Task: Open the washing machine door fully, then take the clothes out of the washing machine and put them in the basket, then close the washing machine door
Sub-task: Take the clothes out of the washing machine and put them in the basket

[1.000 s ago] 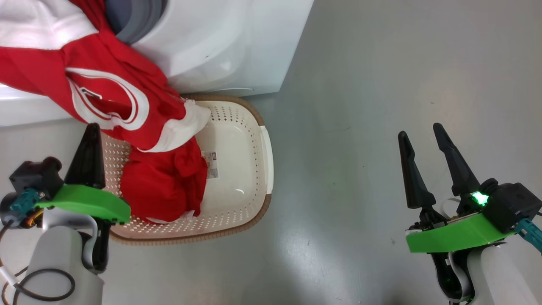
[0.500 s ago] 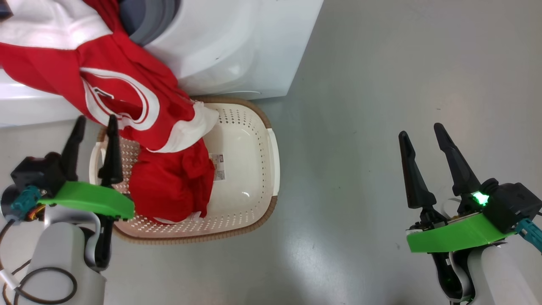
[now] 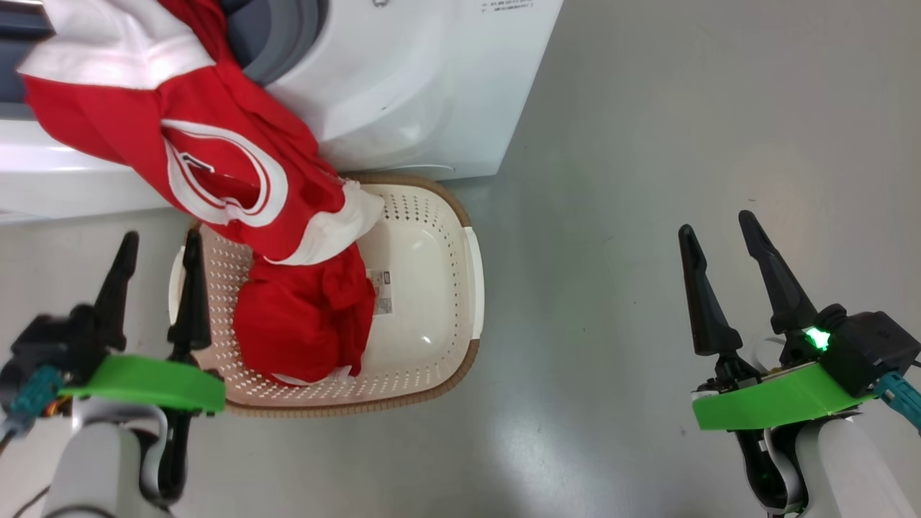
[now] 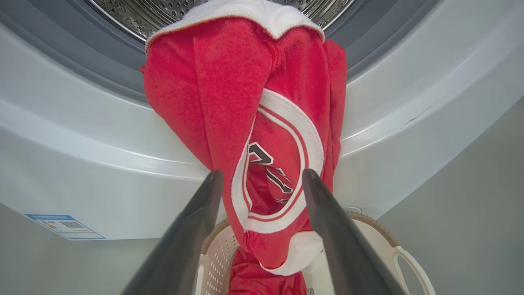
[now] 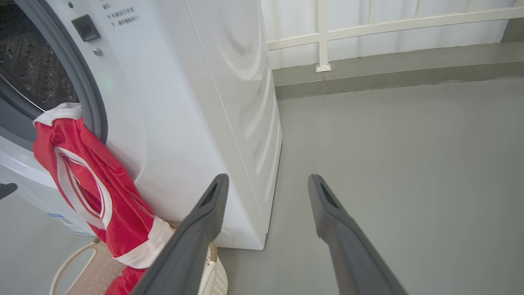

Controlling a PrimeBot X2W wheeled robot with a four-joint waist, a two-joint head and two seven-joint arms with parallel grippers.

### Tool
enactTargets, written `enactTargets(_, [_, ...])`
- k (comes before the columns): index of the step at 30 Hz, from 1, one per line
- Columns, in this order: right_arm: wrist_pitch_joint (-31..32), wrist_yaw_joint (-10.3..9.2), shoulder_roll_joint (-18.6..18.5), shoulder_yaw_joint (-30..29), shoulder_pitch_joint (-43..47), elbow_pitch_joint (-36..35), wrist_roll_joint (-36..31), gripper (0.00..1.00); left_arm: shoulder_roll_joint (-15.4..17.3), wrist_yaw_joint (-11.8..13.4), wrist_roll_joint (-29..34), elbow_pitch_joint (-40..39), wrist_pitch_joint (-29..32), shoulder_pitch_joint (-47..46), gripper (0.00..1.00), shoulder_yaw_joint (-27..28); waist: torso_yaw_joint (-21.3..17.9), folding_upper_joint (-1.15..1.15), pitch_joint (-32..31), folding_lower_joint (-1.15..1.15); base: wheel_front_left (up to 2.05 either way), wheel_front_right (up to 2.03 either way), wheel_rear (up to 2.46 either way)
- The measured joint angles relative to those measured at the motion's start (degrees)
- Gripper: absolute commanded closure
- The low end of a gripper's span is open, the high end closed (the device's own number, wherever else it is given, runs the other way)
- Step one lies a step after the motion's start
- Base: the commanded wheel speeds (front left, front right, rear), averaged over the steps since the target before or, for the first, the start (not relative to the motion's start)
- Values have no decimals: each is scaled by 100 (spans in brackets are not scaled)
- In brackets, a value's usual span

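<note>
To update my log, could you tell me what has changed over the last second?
The left gripper has spread its shut fingers open and holds nothing. The clothes still hang from the washing machine into the basket; the right gripper stays open.

A plain laundry area: a white front-loading washing machine [image 3: 403, 86] stands on a bare grey floor [image 3: 683, 144], with a perforated basket [image 3: 476, 280] at its foot. Red clothes [image 3: 237, 180] hang from its mouth, and a white railing [image 5: 322, 37] lines the wall behind.
</note>
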Motion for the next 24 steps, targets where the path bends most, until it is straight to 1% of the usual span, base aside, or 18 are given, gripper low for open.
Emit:
enactTargets(8, [0, 0, -4, -1, 46, 19, -10, 0, -125, 0, -10, -650, 0, 698, 0, 218, 24, 0, -120, 0, 0, 0, 0])
enactTargets(15, [0, 0, -7, -1, 154, 30, -12, 0, -137, 0, 55, -1184, -1, 1193, 0, 278, 59, 0, -173, 0, 0, 0, 0])
enactTargets(24, [0, 0, -7, -2, 154, 40, -13, 0, -197, 0, 107, -1400, 0, 1291, 0, 303, 98, 0, -187, 0, 0, 0, 0])
